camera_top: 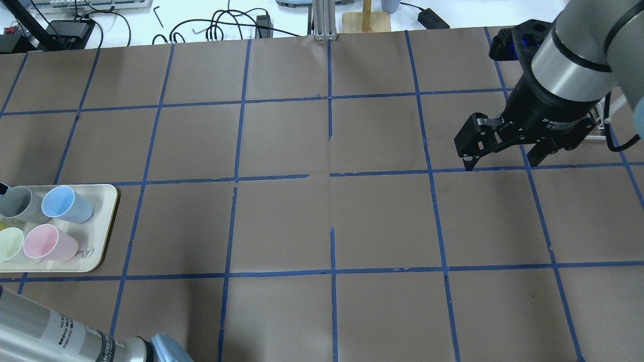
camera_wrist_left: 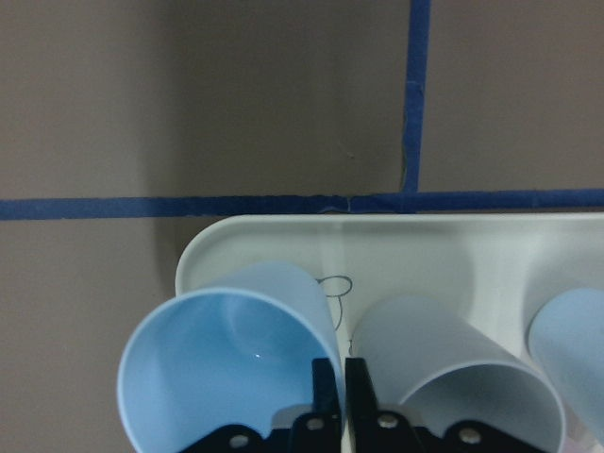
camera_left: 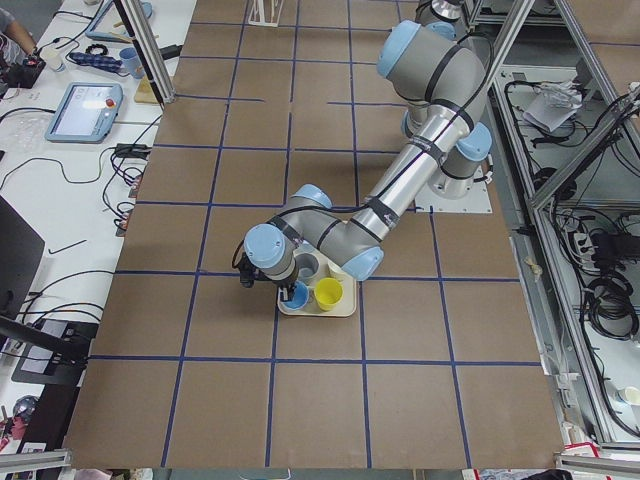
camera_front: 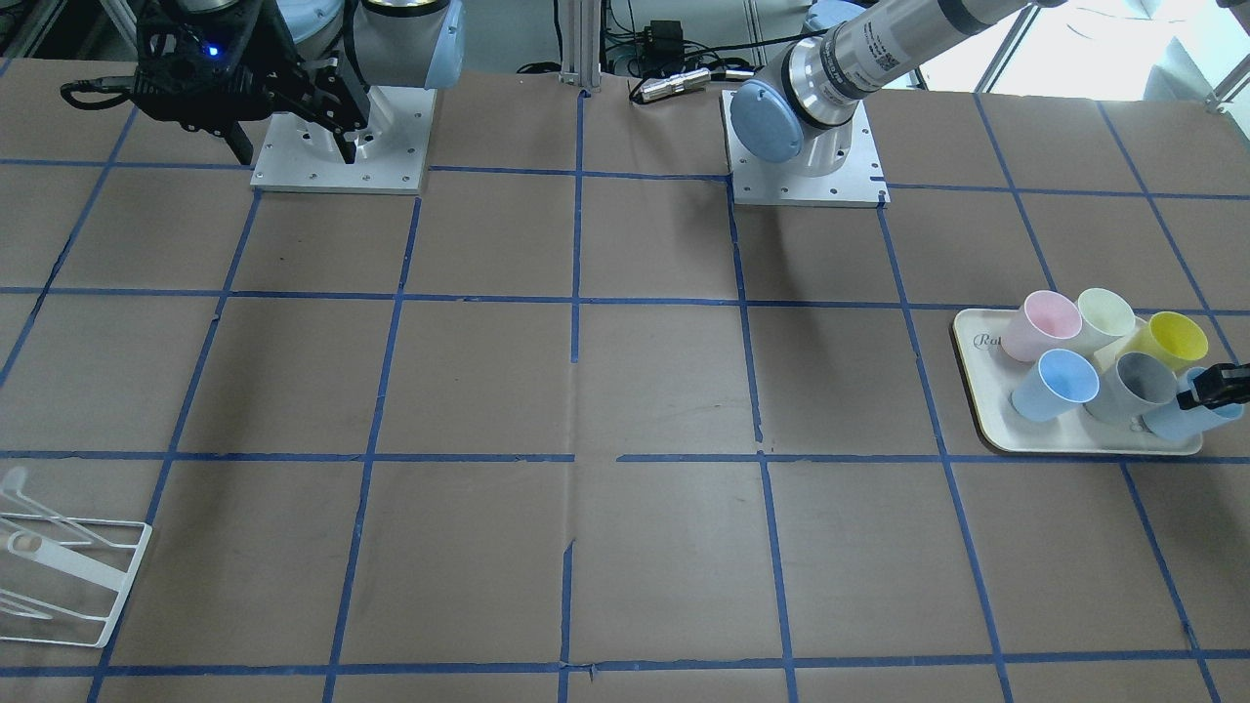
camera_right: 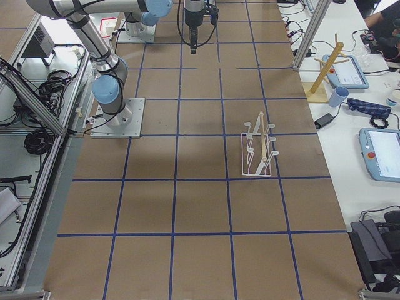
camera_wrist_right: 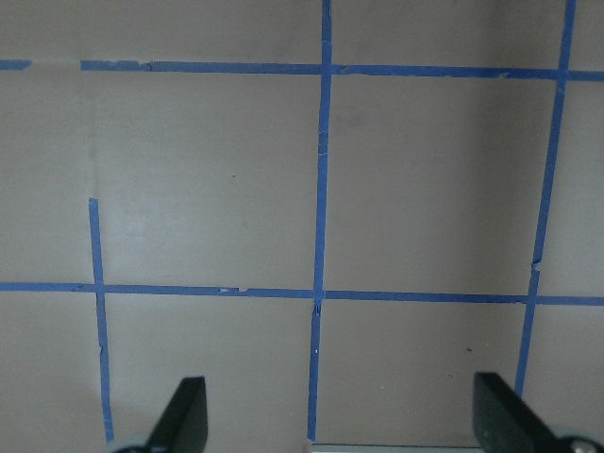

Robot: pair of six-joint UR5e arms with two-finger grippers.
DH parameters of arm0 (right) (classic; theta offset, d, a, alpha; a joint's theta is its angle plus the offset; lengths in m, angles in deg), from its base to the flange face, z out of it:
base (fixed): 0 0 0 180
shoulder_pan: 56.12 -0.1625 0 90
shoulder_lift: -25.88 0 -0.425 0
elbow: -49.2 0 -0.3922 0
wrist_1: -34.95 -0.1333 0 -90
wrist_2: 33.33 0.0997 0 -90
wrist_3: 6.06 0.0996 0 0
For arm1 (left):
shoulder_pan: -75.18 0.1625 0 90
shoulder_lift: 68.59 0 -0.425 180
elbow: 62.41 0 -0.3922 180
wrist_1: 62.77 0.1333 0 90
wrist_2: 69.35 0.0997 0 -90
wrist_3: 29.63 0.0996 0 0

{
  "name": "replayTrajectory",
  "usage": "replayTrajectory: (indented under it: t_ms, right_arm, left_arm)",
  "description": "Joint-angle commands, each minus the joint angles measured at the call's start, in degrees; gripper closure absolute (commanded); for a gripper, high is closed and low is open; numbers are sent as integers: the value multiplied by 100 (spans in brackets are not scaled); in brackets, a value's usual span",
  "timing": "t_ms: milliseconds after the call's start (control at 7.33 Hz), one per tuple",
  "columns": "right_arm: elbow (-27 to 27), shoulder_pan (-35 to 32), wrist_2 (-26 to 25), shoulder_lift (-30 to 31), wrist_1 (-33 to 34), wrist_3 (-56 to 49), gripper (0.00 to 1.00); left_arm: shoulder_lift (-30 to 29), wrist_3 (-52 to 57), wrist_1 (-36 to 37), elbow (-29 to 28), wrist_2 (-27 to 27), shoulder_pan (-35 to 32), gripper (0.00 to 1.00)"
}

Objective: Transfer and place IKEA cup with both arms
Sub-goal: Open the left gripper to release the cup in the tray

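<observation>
While the left gripper [camera_wrist_left: 340, 373] pinches the blue cup [camera_wrist_left: 217, 377] by its rim, right gripper [camera_wrist_right: 342, 420] spread, it could slip onto the grey cup [camera_wrist_left: 444, 368].

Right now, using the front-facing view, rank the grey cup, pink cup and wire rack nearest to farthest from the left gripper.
1. Grey cup, beside the left gripper on the tray.
2. Pink cup, tray's opposite corner.
3. Wire rack, table's opposite end.
</observation>
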Motion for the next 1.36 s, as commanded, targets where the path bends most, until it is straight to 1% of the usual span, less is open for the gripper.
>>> replayTrajectory:
  t_ms: [0,136,273,409,545,682,818,955,1091,1227]
  right_arm:
    - [5,-8,13,9,-183,36,0]
    - [-12,-8,13,9,-200,54,0]
    - [-4,-8,39,9,-165,54,0]
    - [-4,-8,22,9,-139,54,0]
    - [-4,-8,22,9,-139,63,0]
    - [5,-8,13,9,-130,63,0]
    - [5,-8,4,9,-121,63,0]
    - [23,-8,-5,9,-121,63,0]
    - [14,-8,-5,9,-112,72,0]
    - [23,-8,-13,9,-121,72,0]
  left_arm:
    - [149,-6,-80,-82,11,-9,49]
    - [307,-6,-359,-265,-6,-35,46]
    - [482,-67,-1075,-519,-6,-113,46]
    - [737,-346,-1439,-678,11,-445,42]
    - [1087,-784,-1773,-671,11,-927,36]
    - [1430,-1597,-2046,-602,-6,-1549,32]
    - [1721,-2223,-2180,-531,-76,-2217,30]
    - [2002,-3056,-2181,-322,-85,-2867,30]
    - [2283,-3882,-2155,-15,-103,-3439,9]
    - [2573,-4151,-2059,275,-147,-3906,0]
